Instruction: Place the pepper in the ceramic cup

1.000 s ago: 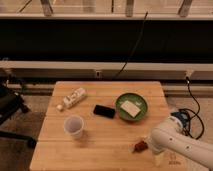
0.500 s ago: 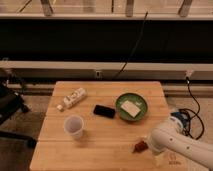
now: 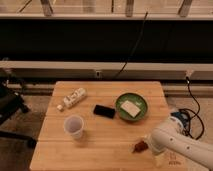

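The small reddish-brown pepper (image 3: pixel 139 146) lies on the wooden table (image 3: pixel 110 150) near its front right edge. The plain white ceramic cup (image 3: pixel 74 126) stands upright at the front left of the table, well apart from the pepper. My white arm reaches in from the lower right, and the gripper (image 3: pixel 148 145) sits right beside the pepper, on its right side, at table height.
A black phone (image 3: pixel 104 111) lies mid-table. A green bowl (image 3: pixel 132 107) with a pale block in it stands to the phone's right. A white bottle (image 3: pixel 73 98) lies on its side at the back left. A dark chair (image 3: pixel 10 107) stands left of the table, and cables lie on the floor at the right.
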Action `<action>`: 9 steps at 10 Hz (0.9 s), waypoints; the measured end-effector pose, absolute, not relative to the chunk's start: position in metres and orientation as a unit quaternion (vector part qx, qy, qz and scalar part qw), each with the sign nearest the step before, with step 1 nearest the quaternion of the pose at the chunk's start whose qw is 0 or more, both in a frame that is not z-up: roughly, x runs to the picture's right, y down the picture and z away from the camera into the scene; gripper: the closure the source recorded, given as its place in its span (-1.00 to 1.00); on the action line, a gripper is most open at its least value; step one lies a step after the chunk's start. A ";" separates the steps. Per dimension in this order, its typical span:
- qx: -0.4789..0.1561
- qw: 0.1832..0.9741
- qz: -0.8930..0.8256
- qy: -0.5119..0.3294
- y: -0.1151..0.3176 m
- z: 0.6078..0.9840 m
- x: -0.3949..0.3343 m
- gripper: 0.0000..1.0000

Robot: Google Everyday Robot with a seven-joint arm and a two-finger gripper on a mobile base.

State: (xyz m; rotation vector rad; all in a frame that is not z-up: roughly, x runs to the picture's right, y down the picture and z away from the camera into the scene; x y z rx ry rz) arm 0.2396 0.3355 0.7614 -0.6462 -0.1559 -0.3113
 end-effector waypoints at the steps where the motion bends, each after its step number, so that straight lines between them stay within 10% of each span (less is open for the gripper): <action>1: -0.316 0.933 -0.152 -0.076 0.336 0.761 0.239 -0.60; 9: -0.318 0.933 -0.151 -0.079 0.337 0.759 0.240 -0.60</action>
